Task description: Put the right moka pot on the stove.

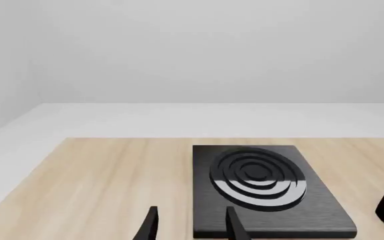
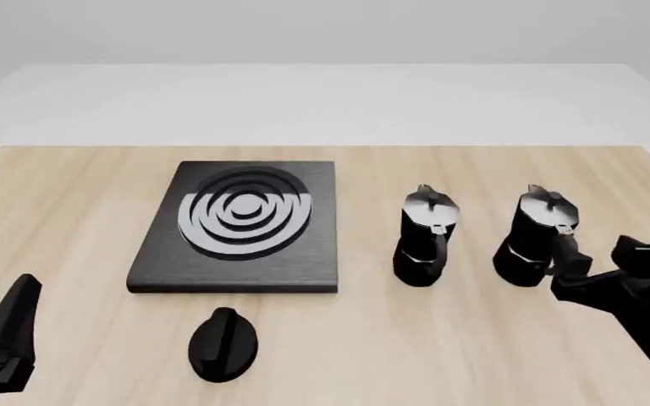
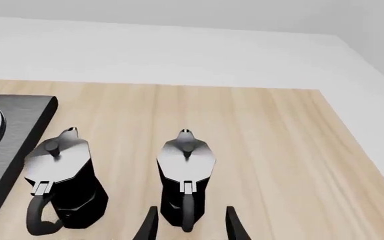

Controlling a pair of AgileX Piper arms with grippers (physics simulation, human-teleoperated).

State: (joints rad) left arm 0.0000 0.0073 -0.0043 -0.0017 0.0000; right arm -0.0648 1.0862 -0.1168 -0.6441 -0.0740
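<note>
Two pots stood upright on the table (image 2: 65, 194); the right moka pot (image 2: 540, 237) sat well apart from the stove (image 2: 240, 227). My right gripper (image 3: 188, 227) was spread, handle between its fingers; my left gripper (image 1: 190, 227) was spread too, holding nothing.

Your left gripper (image 2: 3, 338): matte black, angular, wedge-shaped block | your right gripper (image 2: 596, 271): same matte black, chunky faceted housing | fingers (image 3: 150, 225): thin, flat, black tapered blades in both wrist views | no cables, screws or markings that you can make out.
</note>
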